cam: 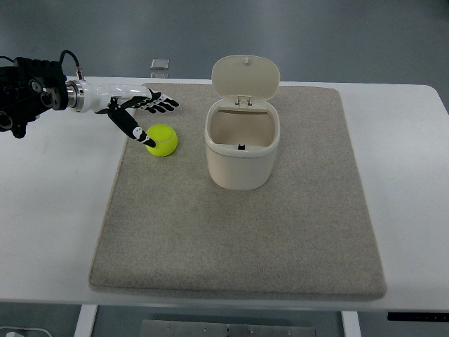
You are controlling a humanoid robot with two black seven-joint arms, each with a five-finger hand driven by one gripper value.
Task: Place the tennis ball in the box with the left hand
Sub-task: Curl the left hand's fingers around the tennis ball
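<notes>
A yellow-green tennis ball (163, 140) lies on the grey mat (280, 239), left of a cream box (242, 146) whose hinged lid (245, 77) stands open behind it. My left hand (144, 116) comes in from the upper left. Its fingers (163, 104) are spread flat just above and behind the ball, and its thumb reaches down to the ball's left side. The hand holds nothing. The box's inside looks empty.
The mat lies on a white table (49, 210) that runs past it on both sides. A small grey object (160, 65) sits at the table's far edge, behind the hand.
</notes>
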